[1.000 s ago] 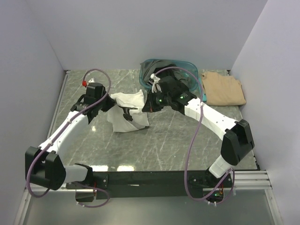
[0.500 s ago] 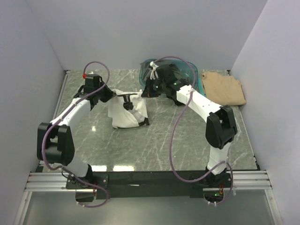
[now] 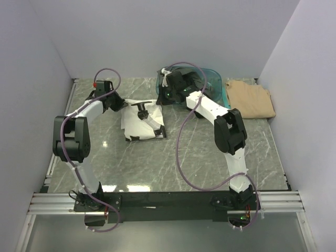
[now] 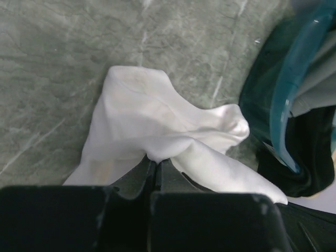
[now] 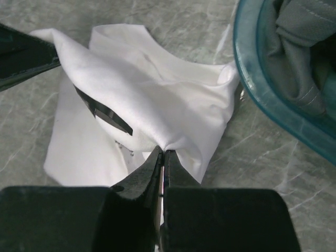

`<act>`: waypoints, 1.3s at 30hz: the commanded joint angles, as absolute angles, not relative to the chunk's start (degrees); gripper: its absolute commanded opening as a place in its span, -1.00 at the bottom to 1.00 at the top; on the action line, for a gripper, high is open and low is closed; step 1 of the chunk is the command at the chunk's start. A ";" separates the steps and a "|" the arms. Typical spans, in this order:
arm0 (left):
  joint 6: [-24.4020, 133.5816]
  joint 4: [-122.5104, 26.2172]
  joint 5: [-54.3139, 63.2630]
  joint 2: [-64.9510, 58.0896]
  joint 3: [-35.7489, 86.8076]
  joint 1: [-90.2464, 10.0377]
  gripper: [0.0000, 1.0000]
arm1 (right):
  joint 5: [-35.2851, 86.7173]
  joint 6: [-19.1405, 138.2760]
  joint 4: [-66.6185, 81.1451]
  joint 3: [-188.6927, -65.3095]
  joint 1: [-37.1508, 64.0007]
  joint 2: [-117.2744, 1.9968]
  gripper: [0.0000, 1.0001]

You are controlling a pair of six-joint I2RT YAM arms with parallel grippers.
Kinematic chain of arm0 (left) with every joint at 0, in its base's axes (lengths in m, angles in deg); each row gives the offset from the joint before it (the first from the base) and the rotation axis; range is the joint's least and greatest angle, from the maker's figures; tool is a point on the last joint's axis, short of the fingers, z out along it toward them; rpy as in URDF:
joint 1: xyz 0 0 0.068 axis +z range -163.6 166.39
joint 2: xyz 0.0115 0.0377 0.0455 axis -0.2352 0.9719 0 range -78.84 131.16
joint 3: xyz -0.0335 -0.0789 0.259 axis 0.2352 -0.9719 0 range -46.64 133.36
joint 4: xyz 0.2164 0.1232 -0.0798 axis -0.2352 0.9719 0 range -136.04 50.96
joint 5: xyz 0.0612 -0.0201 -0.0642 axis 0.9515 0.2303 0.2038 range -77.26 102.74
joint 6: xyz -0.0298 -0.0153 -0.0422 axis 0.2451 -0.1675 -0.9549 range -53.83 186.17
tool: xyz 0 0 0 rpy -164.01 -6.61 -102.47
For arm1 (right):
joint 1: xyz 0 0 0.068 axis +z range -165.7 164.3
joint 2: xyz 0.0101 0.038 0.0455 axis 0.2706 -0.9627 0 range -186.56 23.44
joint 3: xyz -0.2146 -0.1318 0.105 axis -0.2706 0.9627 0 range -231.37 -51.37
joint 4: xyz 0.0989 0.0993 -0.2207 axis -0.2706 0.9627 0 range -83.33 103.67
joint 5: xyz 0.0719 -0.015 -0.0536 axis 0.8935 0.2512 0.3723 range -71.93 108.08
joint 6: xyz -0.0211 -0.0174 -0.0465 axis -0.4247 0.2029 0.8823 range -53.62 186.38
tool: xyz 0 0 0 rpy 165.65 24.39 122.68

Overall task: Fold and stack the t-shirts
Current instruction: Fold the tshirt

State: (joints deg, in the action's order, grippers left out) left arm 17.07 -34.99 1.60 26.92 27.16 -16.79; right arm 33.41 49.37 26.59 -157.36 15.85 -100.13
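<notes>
White cloth stretched between both arms. Pinches one upper corner of the white t-shirt in the left gripper, jaws closed tight on a bunched fold. Clamps the other corner the same way in the right gripper, just beside the teal basket. Differs from a second ago: lies further back on the table now, with the lower part flatter on the surface. Looks like it is already partly folded, so some of the task done. Leaves the tan t-shirt at the far right and the dark shirts in the basket.
</notes>
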 commanded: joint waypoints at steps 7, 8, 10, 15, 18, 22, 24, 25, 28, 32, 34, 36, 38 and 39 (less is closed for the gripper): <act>19.05 -33.30 3.34 31.90 34.65 -16.15 -0.48 | 27.22 51.70 21.69 -164.83 15.24 -106.89 -0.54; 18.97 -33.12 2.81 32.25 35.79 -16.15 -0.16 | 27.39 52.23 22.31 -165.62 15.32 -107.25 -0.41; 19.15 -33.47 0.96 31.82 36.50 -16.24 0.10 | 27.22 52.49 25.02 -168.60 15.32 -108.21 -0.06; 19.59 -33.04 1.57 27.09 36.59 -16.94 0.74 | 28.44 53.55 26.45 -168.54 15.76 -104.90 0.34; 19.85 -32.51 1.84 23.75 35.10 -18.08 0.99 | 30.11 53.64 25.83 -164.77 16.64 -100.25 0.47; 19.15 -33.12 1.75 19.08 30.28 -20.02 0.99 | 31.96 51.89 20.84 -155.10 18.48 -93.03 0.52; 18.45 -34.08 1.40 16.28 25.89 -21.07 0.99 | 32.92 49.08 18.81 -150.36 18.58 -90.65 0.52; 17.40 -34.70 1.22 15.22 22.39 -21.51 0.99 | 33.71 47.85 17.40 -149.38 18.58 -90.38 0.52; 15.37 -38.03 1.22 11.35 15.45 -24.14 0.99 | 34.24 44.16 16.07 -148.57 18.66 -91.43 0.53; 13.44 -41.73 2.36 10.19 9.79 -28.80 0.99 | 33.37 42.21 14.66 -153.20 18.66 -97.82 0.53; 13.17 -41.74 2.45 10.98 8.04 -29.25 0.99 | 32.50 42.12 16.42 -157.08 18.58 -101.26 0.53; 12.82 -41.56 3.06 12.13 6.11 -29.51 0.99 | 32.05 42.82 20.09 -164.19 18.75 -107.14 0.53; 12.91 -41.38 2.98 12.83 5.05 -29.60 0.99 | 31.53 43.70 23.00 -171.38 18.66 -112.75 0.53; 12.73 -41.65 3.24 12.75 4.43 -29.60 0.99 | 31.52 43.97 24.76 -172.99 18.75 -114.18 0.53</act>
State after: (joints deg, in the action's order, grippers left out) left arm 13.77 -38.80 2.17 12.43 5.63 -29.92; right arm 32.71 43.49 20.10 -166.02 18.93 -109.55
